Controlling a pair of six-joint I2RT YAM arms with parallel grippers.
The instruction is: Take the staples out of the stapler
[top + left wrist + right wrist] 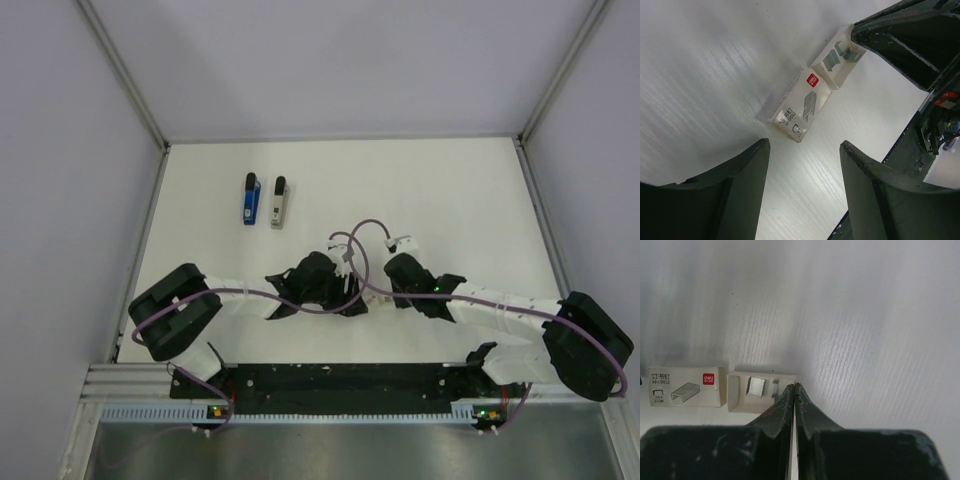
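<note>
Blue stapler (251, 199): lying flat at far left, grey stapler (279, 202) just beside it, well apart from both arms | left gripper (804, 146): jaws apart, holding nothing, box (799, 106) just ahead | right gripper (794, 386): closed, holding the tray (737, 396) edge in its tips

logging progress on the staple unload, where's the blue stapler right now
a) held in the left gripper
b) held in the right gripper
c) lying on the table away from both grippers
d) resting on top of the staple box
C: the top view shows the blue stapler lying on the table beyond the arms, while the open left gripper and the shut right gripper are by the staple box.
</note>
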